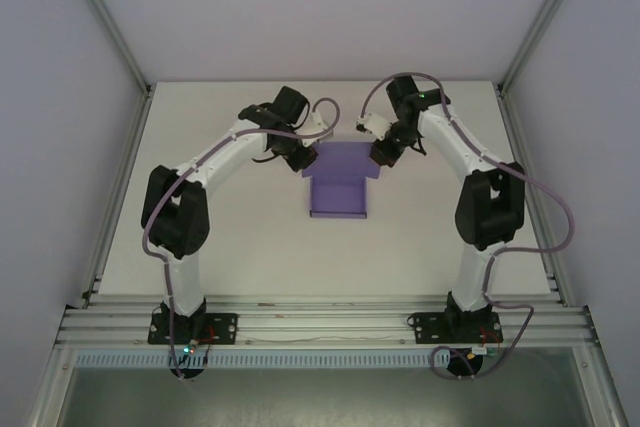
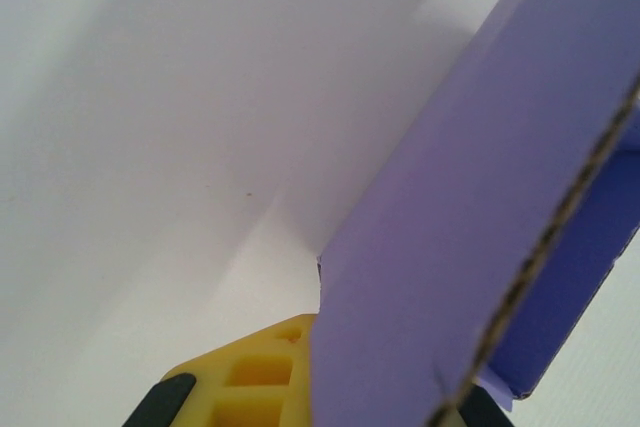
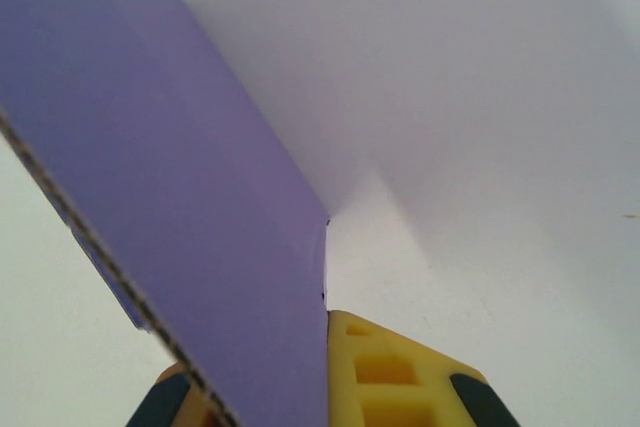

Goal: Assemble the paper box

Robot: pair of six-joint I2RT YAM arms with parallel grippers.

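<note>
The purple paper box [image 1: 339,187] lies at the middle of the white table, partly folded, with a raised wall along its near edge. My left gripper [image 1: 303,159] is shut on the box's far-left flap. In the left wrist view that flap [image 2: 450,247] stands between the yellow fingers [image 2: 255,377], its corrugated edge showing. My right gripper [image 1: 381,155] is shut on the far-right flap. That purple flap [image 3: 190,217] runs between the right yellow fingers [image 3: 395,377]. Both flaps are lifted off the table.
The white table [image 1: 230,237] is bounded by aluminium frame posts [image 1: 108,32] at left and right and a rail [image 1: 320,322] at the near edge, where both arm bases are bolted. White walls enclose the back.
</note>
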